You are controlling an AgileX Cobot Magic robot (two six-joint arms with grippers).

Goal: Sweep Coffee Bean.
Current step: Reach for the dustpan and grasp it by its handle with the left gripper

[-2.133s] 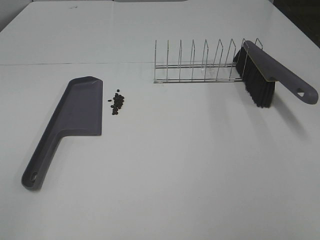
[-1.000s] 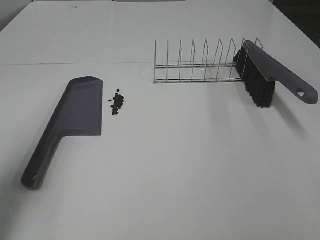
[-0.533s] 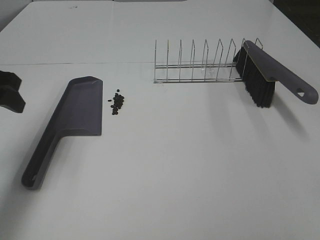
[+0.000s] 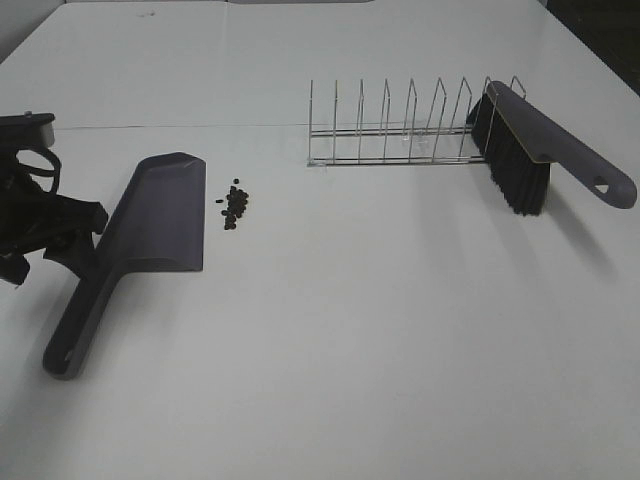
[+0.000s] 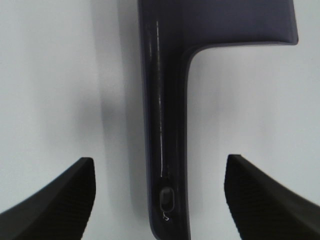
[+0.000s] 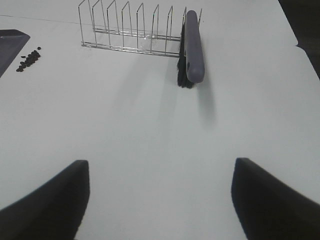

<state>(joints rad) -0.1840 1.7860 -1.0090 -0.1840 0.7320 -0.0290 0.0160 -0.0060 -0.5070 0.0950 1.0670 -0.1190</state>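
A small cluster of coffee beans (image 4: pixel 235 207) (image 6: pixel 29 59) lies on the white table just right of the grey dustpan (image 4: pixel 150 225). The dustpan lies flat, its handle (image 5: pixel 165 145) pointing toward the near left. My left gripper (image 4: pixel 80 235) (image 5: pixel 160 160) hovers open over that handle, one finger on each side, touching nothing. A grey brush (image 4: pixel 530 140) (image 6: pixel 192 47) with black bristles leans in the right end of the wire rack. My right gripper (image 6: pixel 161 164) is open over bare table, well short of the brush, and is out of the exterior view.
A chrome wire rack (image 4: pixel 400 125) (image 6: pixel 130 30) with several upright dividers stands at the back, right of centre. A table seam (image 4: pixel 150 127) runs across behind the dustpan. The dark floor shows past the table's far right corner.
My left arm has come in from the left edge and now stands over the dustpan's handle. Beans, dustpan, brush and rack have not moved.
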